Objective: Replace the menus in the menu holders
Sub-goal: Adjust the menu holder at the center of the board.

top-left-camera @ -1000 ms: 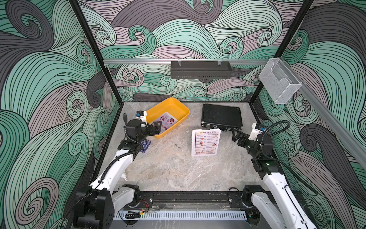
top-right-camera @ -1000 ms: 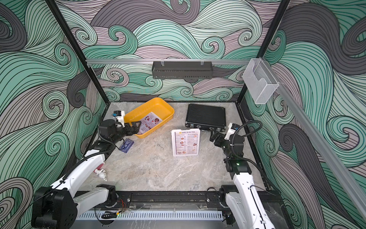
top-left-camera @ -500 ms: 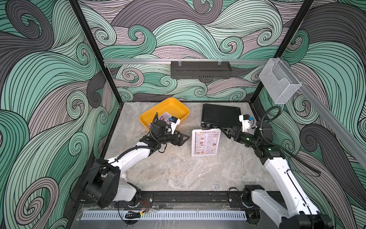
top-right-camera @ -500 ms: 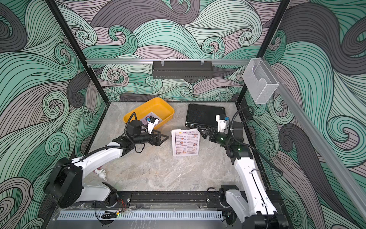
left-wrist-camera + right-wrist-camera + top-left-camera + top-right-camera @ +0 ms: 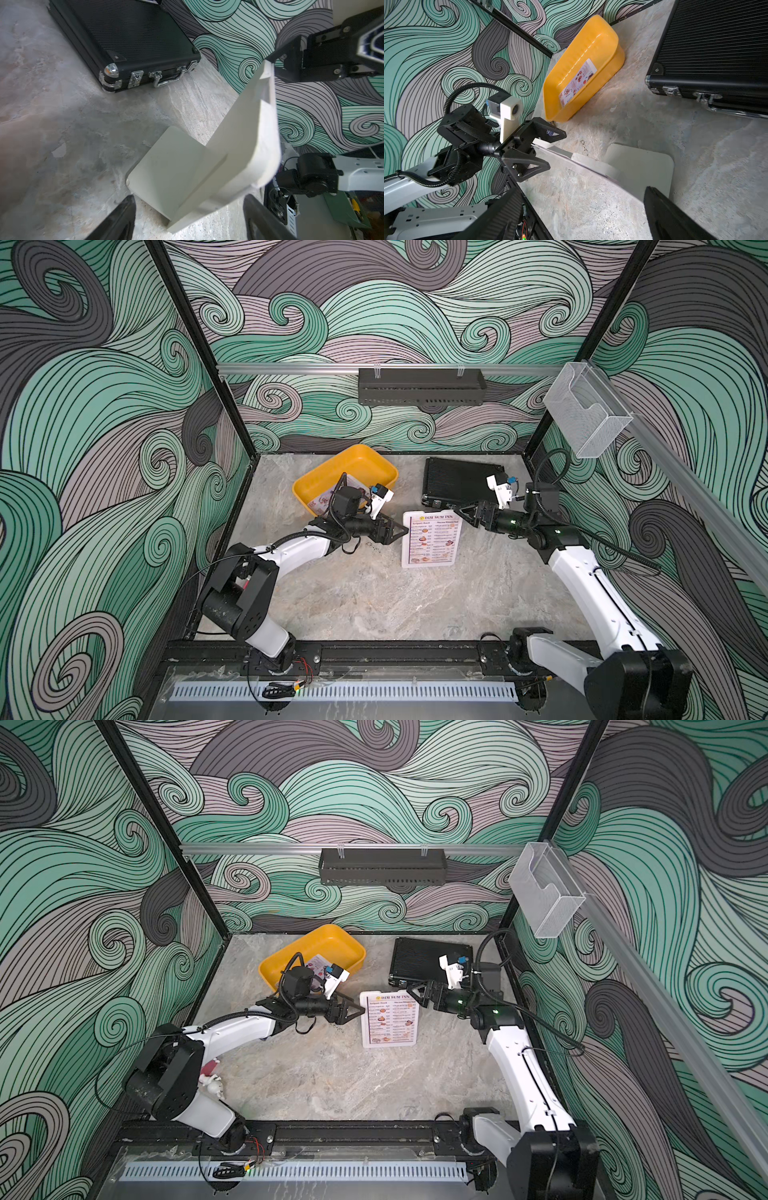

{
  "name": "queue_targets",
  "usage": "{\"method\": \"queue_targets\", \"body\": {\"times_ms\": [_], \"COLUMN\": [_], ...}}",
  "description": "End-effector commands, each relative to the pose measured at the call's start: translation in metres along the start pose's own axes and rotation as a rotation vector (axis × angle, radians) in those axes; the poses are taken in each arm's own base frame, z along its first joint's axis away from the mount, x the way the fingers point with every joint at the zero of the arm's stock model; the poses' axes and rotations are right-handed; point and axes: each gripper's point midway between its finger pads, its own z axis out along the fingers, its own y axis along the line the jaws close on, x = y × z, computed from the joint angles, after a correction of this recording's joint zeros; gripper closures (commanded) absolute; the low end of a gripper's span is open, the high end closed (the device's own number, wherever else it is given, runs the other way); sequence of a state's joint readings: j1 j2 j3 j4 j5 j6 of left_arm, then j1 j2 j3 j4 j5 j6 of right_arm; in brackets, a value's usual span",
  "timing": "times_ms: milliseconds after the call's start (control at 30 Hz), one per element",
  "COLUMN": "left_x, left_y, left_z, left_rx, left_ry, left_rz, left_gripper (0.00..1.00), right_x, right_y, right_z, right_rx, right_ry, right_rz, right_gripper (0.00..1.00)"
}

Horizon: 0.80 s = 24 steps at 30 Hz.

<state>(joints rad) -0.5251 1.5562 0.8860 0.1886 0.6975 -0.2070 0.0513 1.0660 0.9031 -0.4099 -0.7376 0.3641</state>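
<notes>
The menu holder (image 5: 432, 568) stands upright mid-table on its short foot (image 5: 172, 166), with the white "DIM SUM INN" menu (image 5: 432, 541) in it. My left gripper (image 5: 401, 529) is open, and its jaws stand either side of the holder's left edge (image 5: 239, 135) without touching it. At the holder's top right corner my right gripper (image 5: 461, 512) is open too, and the clear panel (image 5: 581, 164) runs between its fingers. The pink special menu (image 5: 579, 81) lies in the yellow tray (image 5: 345, 464). Both top views show the holder (image 5: 388, 1044) between the two grippers.
A black ribbed case (image 5: 457, 481) lies shut behind the holder, near the right arm. On the walls hang a black shelf (image 5: 419, 385) and a white mesh box (image 5: 586, 414). A small pink and white object (image 5: 212, 1077) lies by the left arm's base.
Both arms have swung in from the table's sides to the holder. The left gripper has left the tray area, and its jaws have narrowed a little.
</notes>
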Motion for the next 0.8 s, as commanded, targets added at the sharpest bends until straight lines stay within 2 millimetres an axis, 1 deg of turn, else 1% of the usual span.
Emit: {"method": "queue_targets", "body": {"times_ms": [0,67,133,200,300,400,467,533,667,767], "left_x": [-0.015,-0.012,-0.01,-0.01,-0.009,-0.006,-0.005,-0.003,0.001,0.006], "left_y": [-0.029,-0.035,-0.04,-0.044,-0.051,-0.055,-0.06,-0.063,-0.074,-0.081], "left_z": [0.003,0.007,0.01,0.012,0.015,0.017,0.017,0.017,0.016,0.015], "left_rx": [0.11,0.136,0.16,0.172,0.19,0.208,0.226,0.236,0.266,0.289], "left_ry": [-0.017,0.008,0.025,0.031,0.036,0.046,0.049,0.053,0.07,0.089], "left_rz": [0.114,0.137,0.146,0.163,0.183,0.19,0.204,0.212,0.222,0.23], "left_gripper": [0.24,0.27,0.3,0.33,0.38,0.42,0.45,0.48,0.52,0.53], "right_x": [0.012,0.025,0.039,0.054,0.074,0.088,0.088,0.084,0.066,0.05], "right_y": [-0.011,-0.018,-0.02,-0.019,-0.019,-0.027,-0.032,-0.037,-0.039,-0.035], "right_z": [-0.019,-0.029,-0.036,-0.042,-0.052,-0.052,-0.047,-0.037,-0.008,0.018], "right_rx": [0.136,0.207,0.235,0.26,0.317,0.372,0.4,0.41,0.384,0.348], "right_ry": [-0.006,0.005,0.024,0.055,0.107,0.148,0.155,0.15,0.12,0.115], "right_rz": [0.089,0.177,0.256,0.321,0.34,0.348,0.358,0.368,0.371,0.363], "right_gripper": [0.07,0.11,0.2,0.26,0.3,0.37,0.42,0.48,0.53,0.56]}}
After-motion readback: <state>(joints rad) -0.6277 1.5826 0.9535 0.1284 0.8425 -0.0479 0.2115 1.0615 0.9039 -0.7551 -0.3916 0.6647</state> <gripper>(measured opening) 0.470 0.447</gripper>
